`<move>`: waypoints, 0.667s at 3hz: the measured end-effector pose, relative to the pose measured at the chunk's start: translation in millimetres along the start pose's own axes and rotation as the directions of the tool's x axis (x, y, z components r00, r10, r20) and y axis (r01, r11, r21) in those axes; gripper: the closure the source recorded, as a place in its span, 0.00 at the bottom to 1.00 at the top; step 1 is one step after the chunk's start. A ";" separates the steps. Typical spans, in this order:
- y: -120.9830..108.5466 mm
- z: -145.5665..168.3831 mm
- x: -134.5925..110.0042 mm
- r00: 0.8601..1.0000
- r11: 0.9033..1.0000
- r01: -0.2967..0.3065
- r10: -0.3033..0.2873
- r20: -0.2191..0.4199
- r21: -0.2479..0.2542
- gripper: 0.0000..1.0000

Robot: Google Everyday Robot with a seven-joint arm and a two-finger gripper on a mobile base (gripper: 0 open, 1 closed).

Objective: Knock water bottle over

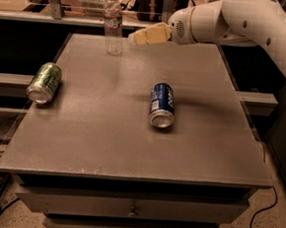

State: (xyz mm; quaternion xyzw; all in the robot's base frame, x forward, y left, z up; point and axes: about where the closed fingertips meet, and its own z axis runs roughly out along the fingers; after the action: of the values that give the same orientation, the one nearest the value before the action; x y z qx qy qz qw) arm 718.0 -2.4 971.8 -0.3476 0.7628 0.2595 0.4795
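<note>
So I'm at the approach step of this one. My gripper point(134, 37), the tan two-finger thing on the end of my white arm point(239, 19), hangs over the far side of the grey table point(105, 147), just to the right of the small clear plastic water bottle point(113, 24) with the white cap and blue-and-white label. There's a gap between us, no contact yet. My jaws are wide open with nothing in them, though from this angle I can't see any space between the two. The bottle stands at the far edge of the table, left of centre, fully upright: long axis vertical, cap pointing straight up, so nothing is knocked over yet. My tips point left at it, at about its mid height. My guess for the next move is a plain sideways sweep to the left, hitting it fairly high so it tips instead of just sliding. The green soda can point(44, 82) and blue soda can point(162, 104) lie on their sides nearer the front, well out of my way.
</note>
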 end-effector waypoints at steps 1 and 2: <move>3.2 5.9 0.5 0.999 1.000 -0.024 0.024 0.029 -0.007 0.00; 12.5 29.1 -8.3 0.997 0.999 -0.019 0.022 0.074 -0.042 0.00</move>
State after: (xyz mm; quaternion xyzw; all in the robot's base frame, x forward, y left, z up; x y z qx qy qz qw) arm 726.8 28.9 968.4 -0.3396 0.7424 0.2927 0.4978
